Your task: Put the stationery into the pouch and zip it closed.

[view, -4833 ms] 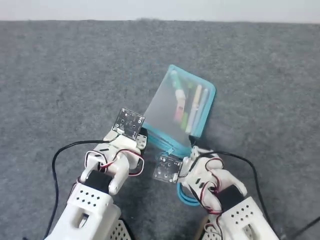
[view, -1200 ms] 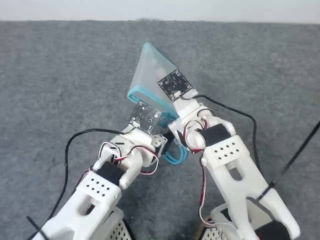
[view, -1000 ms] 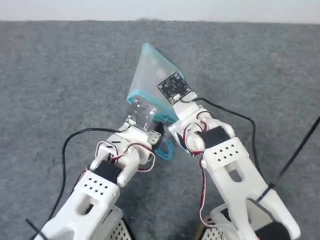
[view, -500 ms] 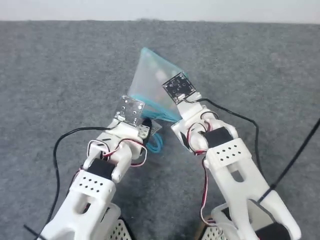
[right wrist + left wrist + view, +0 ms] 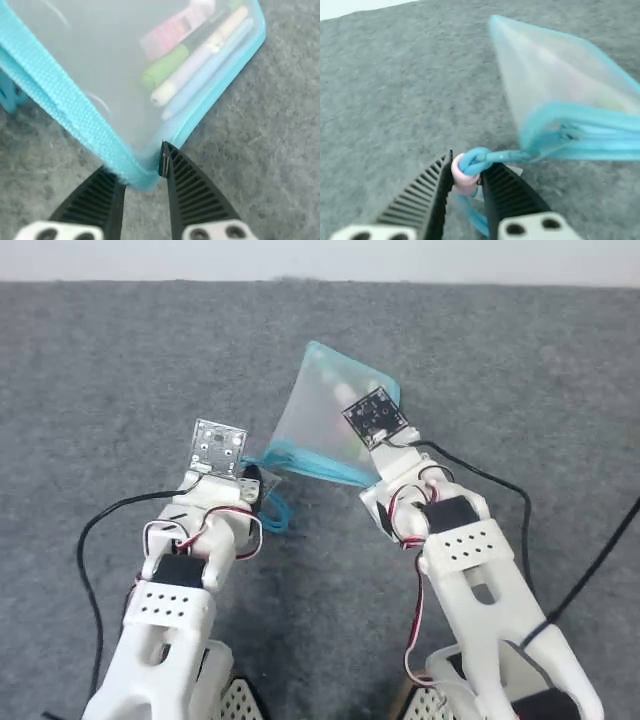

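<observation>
The pouch [image 5: 100,60] is corner-clamped by the right hand [image 5: 137,162] as anchor; the zipper cord [image 5: 490,156] is pinched by the left hand [image 5: 467,166] for pulling.

On my feed the table [image 5: 110,390] was covered by a grey felt mat [image 5: 380,100], fuzzy and plain, ending at a pale strip [image 5: 320,260] along the far side. I could not tell whether the blue-edged pouch [image 5: 330,410] touched the mat or hung just above it.
</observation>
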You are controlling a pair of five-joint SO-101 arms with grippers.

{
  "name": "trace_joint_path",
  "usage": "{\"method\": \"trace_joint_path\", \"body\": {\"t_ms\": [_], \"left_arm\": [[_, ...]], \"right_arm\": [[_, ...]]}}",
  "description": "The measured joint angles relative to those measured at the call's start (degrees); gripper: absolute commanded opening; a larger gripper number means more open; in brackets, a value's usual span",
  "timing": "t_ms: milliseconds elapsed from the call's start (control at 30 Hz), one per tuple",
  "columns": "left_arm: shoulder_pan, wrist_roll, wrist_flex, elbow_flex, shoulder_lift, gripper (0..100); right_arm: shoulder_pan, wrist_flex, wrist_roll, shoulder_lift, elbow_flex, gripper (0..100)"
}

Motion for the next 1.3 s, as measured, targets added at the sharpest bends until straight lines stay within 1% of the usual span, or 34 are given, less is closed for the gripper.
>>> {"method": "trace_joint_path", "body": {"t_ms": [333,500,667,800,867,967,1067,1200,1300], "left_arm": [[-0.2,0.0,0.9,0.1,0.0,1],[-0.2,0.0,1.1,0.1,0.0,1],[-0.1,0.0,1.2,0.1,0.0,1],[0.0,0.0,1.2,0.1,0.1,2],[0.1,0.0,1.2,0.1,0.1,5],[0.1,-0.1,1.2,0.1,0.1,14],[-0.2,-0.1,1.2,0.1,0.1,18],[-0.4,-0.1,1.2,0.1,0.1,18],[-0.9,-0.1,1.2,0.1,0.1,18]], "right_arm": [[4.4,-0.1,2.2,-1.4,3.1,0.6],[4.6,-0.1,2.5,-1.4,3.2,0.6],[7.0,-0.1,2.6,-1.4,3.2,0.6],[7.5,-0.1,2.6,-1.5,4.8,0.7],[7.5,-0.1,2.6,-1.8,5.1,0.9],[7.5,-0.1,2.1,-2.2,5.1,1.6],[7.6,1.1,0.6,-2.8,5.3,9.1],[7.7,5.8,0.1,-8.6,6.7,20.3],[8.4,8.1,-0.1,-13.6,9.5,22.8]]}}
